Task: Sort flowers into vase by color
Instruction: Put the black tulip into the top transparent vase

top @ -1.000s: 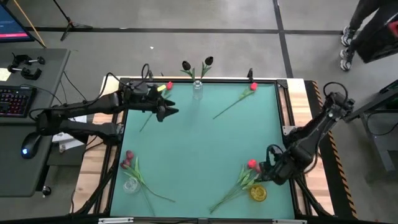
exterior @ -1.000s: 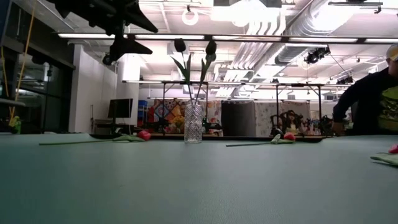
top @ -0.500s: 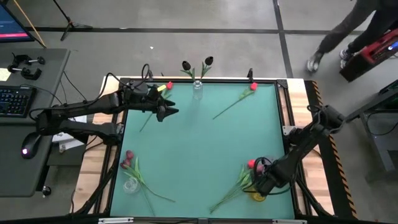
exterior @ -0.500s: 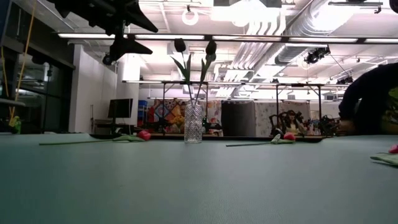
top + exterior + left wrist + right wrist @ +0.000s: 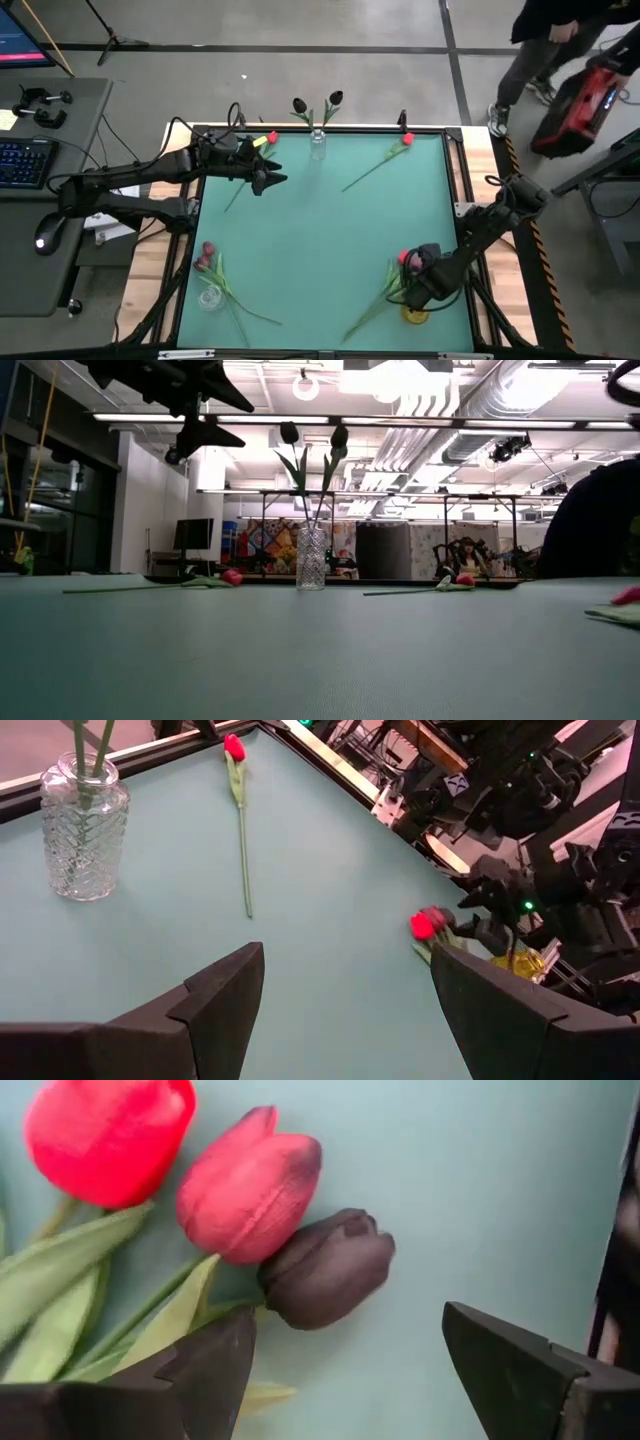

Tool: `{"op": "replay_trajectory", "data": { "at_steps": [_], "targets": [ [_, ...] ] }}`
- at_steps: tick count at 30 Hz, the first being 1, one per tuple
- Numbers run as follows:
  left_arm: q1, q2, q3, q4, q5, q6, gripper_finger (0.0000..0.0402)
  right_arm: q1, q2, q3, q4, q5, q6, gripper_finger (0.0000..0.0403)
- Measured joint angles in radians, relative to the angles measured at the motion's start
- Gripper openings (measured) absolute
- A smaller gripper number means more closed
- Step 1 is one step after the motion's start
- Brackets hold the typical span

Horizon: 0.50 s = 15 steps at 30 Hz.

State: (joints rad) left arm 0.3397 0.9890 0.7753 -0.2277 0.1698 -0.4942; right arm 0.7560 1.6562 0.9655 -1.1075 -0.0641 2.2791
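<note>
My right claw [image 5: 408, 283] sits low at the lower right of the high view, over a bunch of tulips [image 5: 385, 292] beside a yellow vase [image 5: 415, 312]. Its jaws stand wide and hold nothing. In the right wrist view a black tulip head [image 5: 330, 1266] lies just ahead of the fingers [image 5: 205, 1370], touching a pink-red head [image 5: 250, 1185]; a bright red head [image 5: 108, 1132] lies beside that one.

My left claw [image 5: 276, 180] hovers at the upper left of the green table [image 5: 320, 240], jaws wide, empty.

A clear glass vase [image 5: 317, 146] at the top centre edge holds two black tulips [image 5: 316, 103]. One red tulip [image 5: 380, 162] lies at the upper right, another [image 5: 250, 165] under my left arm. Two dark pink tulips [image 5: 215, 270] lie at the lower left beside a second clear vase [image 5: 209, 297].
</note>
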Motion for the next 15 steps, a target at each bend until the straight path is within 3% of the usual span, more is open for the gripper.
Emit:
{"op": "replay_trajectory", "data": {
  "at_steps": [10,15],
  "targets": [
    [0.0,0.0,0.0,0.0,-0.006,0.0,0.0275,-0.183,0.0,0.0,-0.045,0.277,-0.187,0.0309],
    [0.0,0.0,0.0,0.0,-0.019,0.0,0.0275,-0.296,-0.053,0.0,-0.051,0.257,-0.413,0.0309]
  ]
}}
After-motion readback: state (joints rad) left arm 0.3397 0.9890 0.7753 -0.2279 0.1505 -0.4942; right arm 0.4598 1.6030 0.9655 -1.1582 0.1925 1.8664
